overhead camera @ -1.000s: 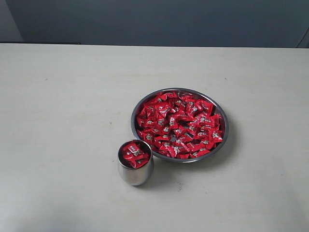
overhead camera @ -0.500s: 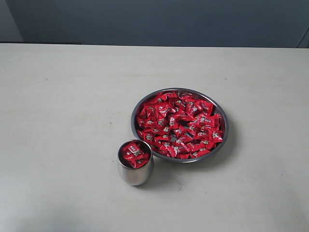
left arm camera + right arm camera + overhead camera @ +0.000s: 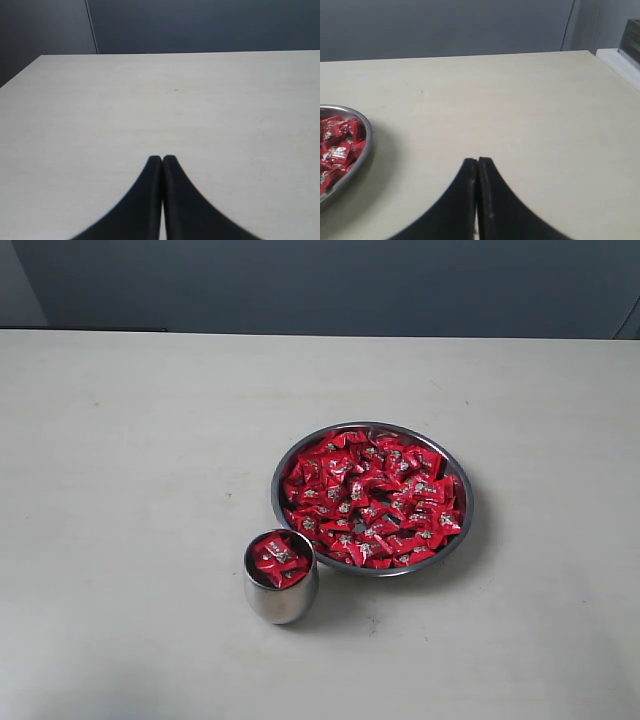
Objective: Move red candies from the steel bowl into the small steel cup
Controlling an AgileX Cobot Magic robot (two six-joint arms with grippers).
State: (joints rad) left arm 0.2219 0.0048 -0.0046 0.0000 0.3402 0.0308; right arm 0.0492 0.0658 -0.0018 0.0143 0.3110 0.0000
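Plainly the right gripper point(image 3: 478, 161), pressed together and empty, is nearer the steel bowl point(image 3: 372, 425); small steel cup point(image 3: 281, 602) at its seven o'clock.

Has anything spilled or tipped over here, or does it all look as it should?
Nothing stands out. The red candies lie inside the steel bowl and the small steel cup, which stands upright beside the bowl; none lie loose on the table. The left pincer and right pincer are shut, holding nothing.
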